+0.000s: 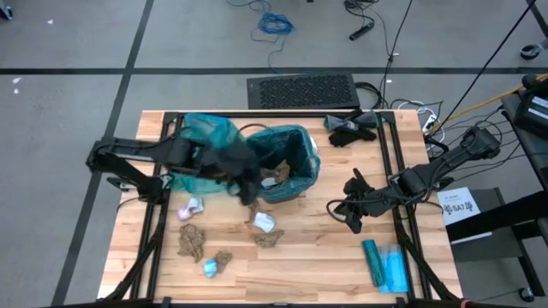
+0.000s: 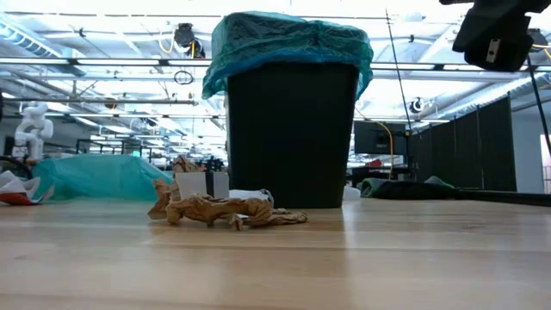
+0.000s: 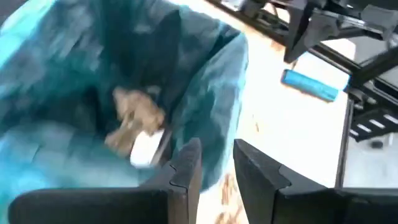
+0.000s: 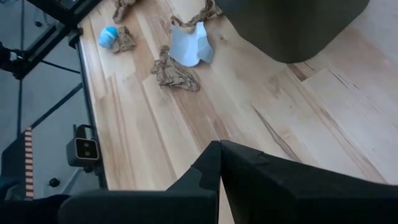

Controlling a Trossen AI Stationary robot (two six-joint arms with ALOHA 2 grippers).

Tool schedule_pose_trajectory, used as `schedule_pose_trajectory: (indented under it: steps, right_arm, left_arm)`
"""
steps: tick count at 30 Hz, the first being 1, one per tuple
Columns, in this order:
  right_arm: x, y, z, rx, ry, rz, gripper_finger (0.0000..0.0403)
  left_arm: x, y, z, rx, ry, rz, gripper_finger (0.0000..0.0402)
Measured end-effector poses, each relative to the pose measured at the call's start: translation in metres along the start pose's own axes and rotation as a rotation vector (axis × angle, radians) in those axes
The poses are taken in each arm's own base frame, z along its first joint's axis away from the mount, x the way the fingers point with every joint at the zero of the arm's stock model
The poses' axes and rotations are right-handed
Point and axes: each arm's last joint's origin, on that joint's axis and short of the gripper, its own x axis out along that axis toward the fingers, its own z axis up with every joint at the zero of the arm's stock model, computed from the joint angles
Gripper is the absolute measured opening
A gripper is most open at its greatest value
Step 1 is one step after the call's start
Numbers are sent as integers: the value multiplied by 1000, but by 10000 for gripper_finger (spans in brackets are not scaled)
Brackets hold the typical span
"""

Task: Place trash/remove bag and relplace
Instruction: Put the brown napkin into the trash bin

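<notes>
Your left gripper hangs released over the lined bin, with brown and white trash lying inside just below it. Your right gripper waits clenched and empty, more wads on the tabletop ahead.

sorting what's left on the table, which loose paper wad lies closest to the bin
The white-and-brown wad just in front of the bin; the other wads lie farther off to the left.
</notes>
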Motion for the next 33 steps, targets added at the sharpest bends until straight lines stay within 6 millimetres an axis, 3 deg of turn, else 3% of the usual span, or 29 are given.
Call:
schedule_pose_trajectory:
  steps: [6,12,18,25,33]
  right_arm:
    - [4,1,-1,-5,10,-14,0]
    - [4,1,-1,-27,8,-10,0]
    - [4,1,-1,-28,11,-5,0]
    - [4,2,-1,-31,29,7,0]
    - [4,2,-2,-29,37,16,0]
  left_arm:
    - [-37,6,-35,-161,69,198,93]
    - [-39,2,-46,-202,90,252,93]
    - [-23,-4,-52,-184,190,265,98]
    - [3,-8,-64,-115,338,395,132]
    - [58,-16,-94,42,530,407,159]
